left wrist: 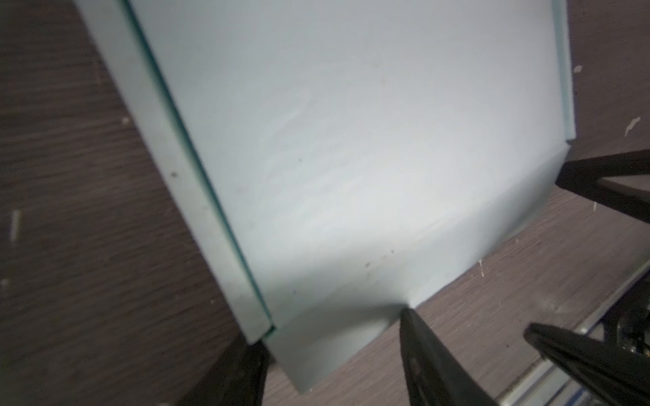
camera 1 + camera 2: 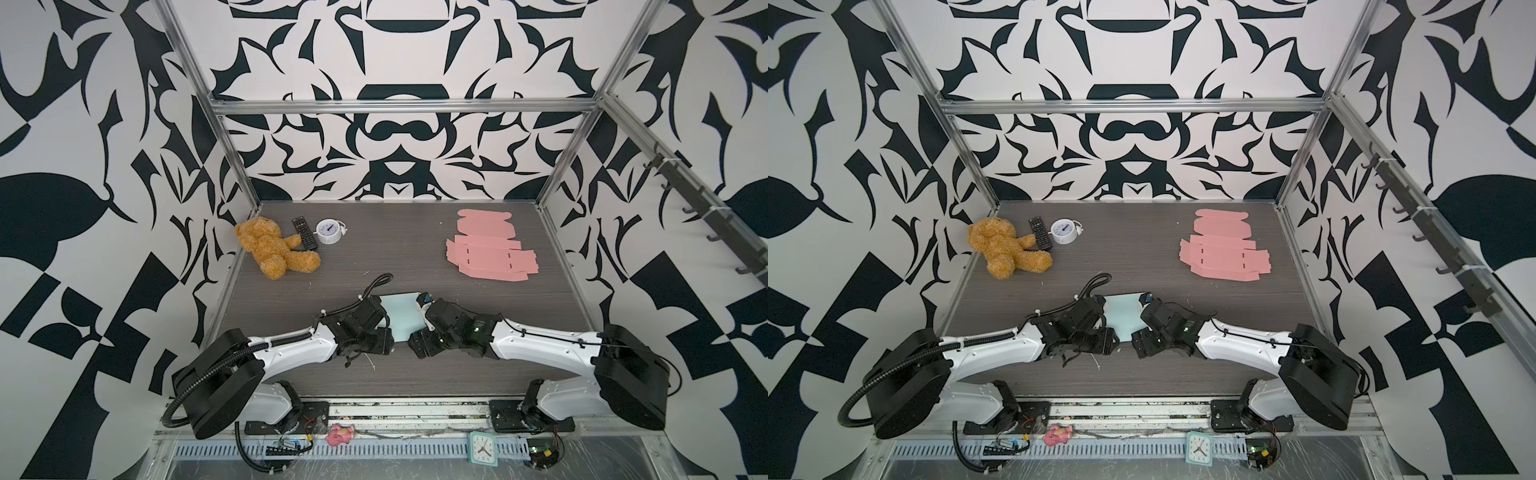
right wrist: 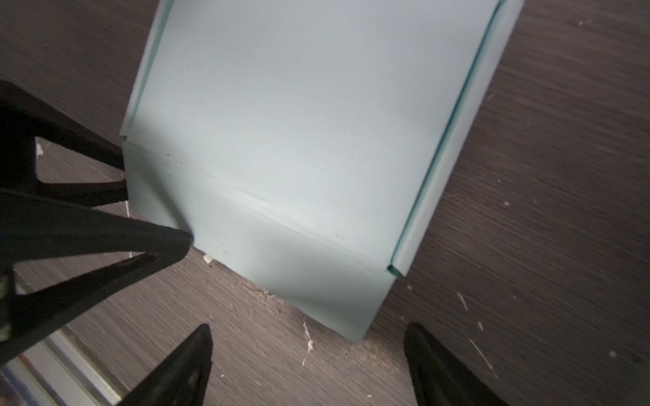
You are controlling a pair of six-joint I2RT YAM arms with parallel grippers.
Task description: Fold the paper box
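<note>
The light blue paper box (image 2: 399, 316) (image 2: 1121, 316) lies partly folded in the middle of the dark table, between my two wrists. In the left wrist view its side wall is folded up and its near flap (image 1: 334, 351) sits between my left gripper (image 1: 332, 327) fingers. One fingertip (image 1: 409, 316) presses the flap's edge and dents it, while the other finger (image 1: 246, 369) sits under the wall's corner. The jaws stand apart. In the right wrist view my right gripper (image 3: 309, 326) is open over the table just short of the flap's corner (image 3: 351, 316), touching nothing. The left fingertip (image 3: 176, 239) shows there against the flap.
A flat pink box blank (image 2: 490, 249) lies at the back right. A teddy bear (image 2: 274, 249), a remote (image 2: 304, 234) and a white alarm clock (image 2: 328, 231) sit at the back left. On the front rail are a pink toy (image 2: 340, 434) and a teal clock (image 2: 482, 448).
</note>
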